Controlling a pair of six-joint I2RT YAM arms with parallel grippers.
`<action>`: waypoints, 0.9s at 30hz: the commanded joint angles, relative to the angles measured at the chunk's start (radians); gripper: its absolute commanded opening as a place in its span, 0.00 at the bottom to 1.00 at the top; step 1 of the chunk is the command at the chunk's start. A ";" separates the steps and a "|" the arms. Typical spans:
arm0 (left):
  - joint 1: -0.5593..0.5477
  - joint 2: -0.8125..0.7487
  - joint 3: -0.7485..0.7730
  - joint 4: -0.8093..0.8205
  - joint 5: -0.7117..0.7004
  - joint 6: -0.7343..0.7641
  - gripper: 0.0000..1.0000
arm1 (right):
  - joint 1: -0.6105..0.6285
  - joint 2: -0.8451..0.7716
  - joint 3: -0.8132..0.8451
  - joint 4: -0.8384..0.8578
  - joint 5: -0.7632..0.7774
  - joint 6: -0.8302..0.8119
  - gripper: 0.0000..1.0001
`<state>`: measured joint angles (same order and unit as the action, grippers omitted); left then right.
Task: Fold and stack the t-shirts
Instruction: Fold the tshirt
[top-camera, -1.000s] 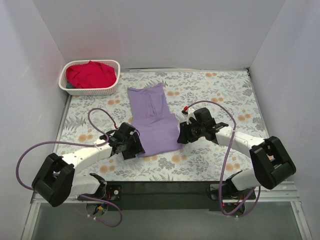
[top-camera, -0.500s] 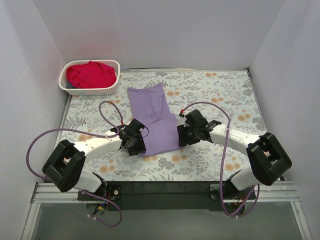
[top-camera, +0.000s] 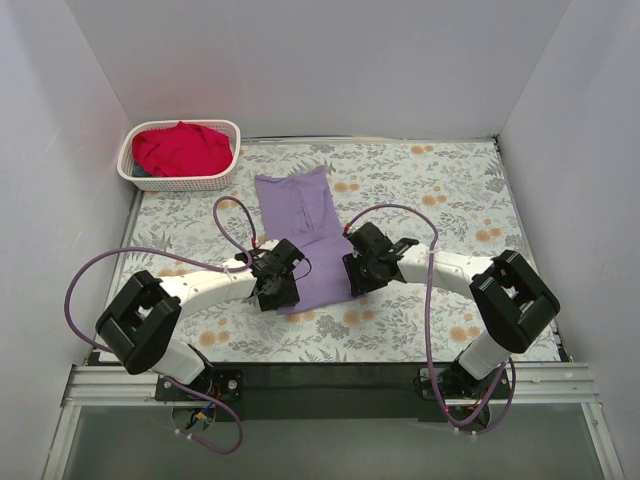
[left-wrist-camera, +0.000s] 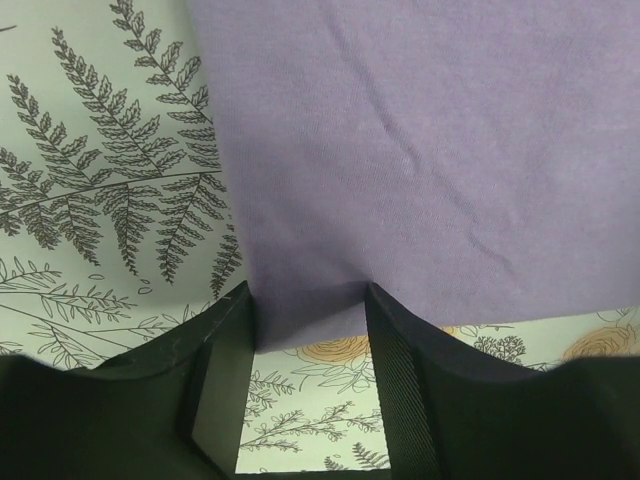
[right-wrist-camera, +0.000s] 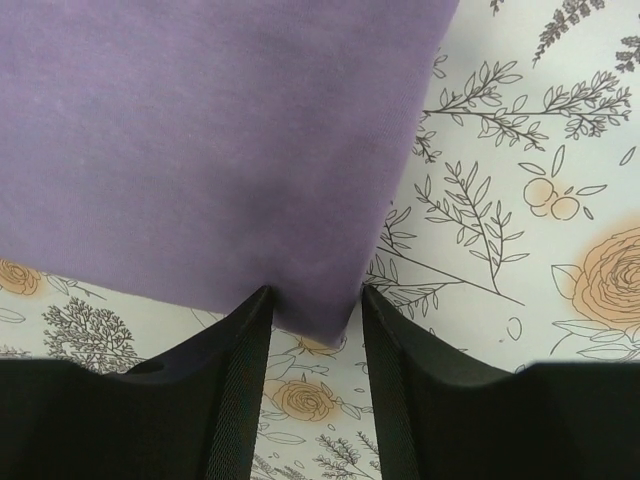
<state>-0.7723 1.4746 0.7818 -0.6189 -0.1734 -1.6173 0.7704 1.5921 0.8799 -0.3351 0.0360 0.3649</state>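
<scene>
A table (top-camera: 440, 190) fills the booth, covered with a pale cloth printed with grey ferns, sprigs and orange flowers. Plain white walls close it in on three sides: a back wall (top-camera: 320, 60), a left wall (top-camera: 50, 150) and a right wall (top-camera: 590, 150). A white lattice basket (top-camera: 180, 183) sits at the table's far left corner. A metal rail (top-camera: 330, 402) runs along the near edge, above a grey floor (top-camera: 330, 450). The light is soft and even.

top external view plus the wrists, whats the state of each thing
lavender t-shirt: spread on the table, near corners not yet gripped
red t-shirt: crumpled in the basket, unfolded
basket: upright, far left corner
left claw: open around the lavender t-shirt's corner
right claw: open around its other corner
</scene>
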 joint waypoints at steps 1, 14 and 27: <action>-0.021 0.056 -0.026 -0.099 -0.008 -0.018 0.45 | 0.021 0.055 0.014 -0.070 0.053 0.019 0.40; -0.056 0.108 -0.036 -0.171 -0.015 -0.046 0.55 | 0.079 0.094 0.016 -0.147 0.068 0.037 0.36; -0.065 0.093 -0.058 -0.200 -0.014 -0.039 0.50 | 0.087 0.101 0.011 -0.154 0.073 0.036 0.30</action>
<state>-0.8276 1.5028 0.8089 -0.7048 -0.2279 -1.6566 0.8402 1.6318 0.9264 -0.3843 0.1276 0.3920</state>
